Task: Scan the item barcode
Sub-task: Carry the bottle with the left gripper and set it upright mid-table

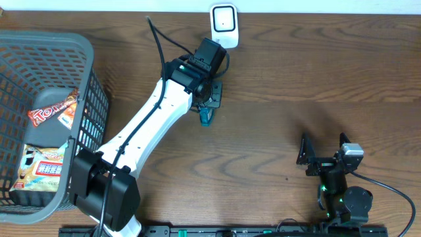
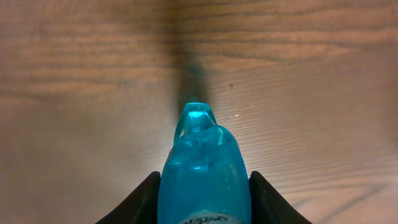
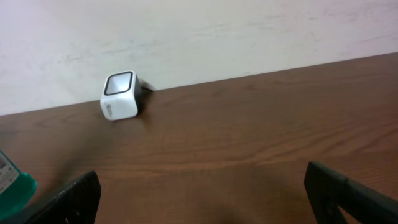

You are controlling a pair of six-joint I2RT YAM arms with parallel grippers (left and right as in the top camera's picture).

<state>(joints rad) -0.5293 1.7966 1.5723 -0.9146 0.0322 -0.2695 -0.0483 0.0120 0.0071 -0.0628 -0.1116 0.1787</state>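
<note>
The item is a translucent teal bottle (image 2: 202, 155) with a label at its lower end, and my left gripper (image 2: 204, 179) is shut on it, one black finger on each side. From overhead the left gripper (image 1: 209, 99) hangs over the table just below the white barcode scanner (image 1: 223, 25), and the bottle's teal tip (image 1: 207, 117) pokes out toward the front. The barcode does not show. In the right wrist view the scanner (image 3: 119, 94) stands by the wall and a bit of the bottle (image 3: 13, 182) shows at the left edge. My right gripper (image 1: 323, 150) rests open and empty at the front right.
A grey mesh basket (image 1: 79, 41) stands at the left edge, with a red snack packet (image 1: 52, 108) and a beige snack packet (image 1: 43, 164) inside. The white wall runs along the table's far edge behind the scanner.
</note>
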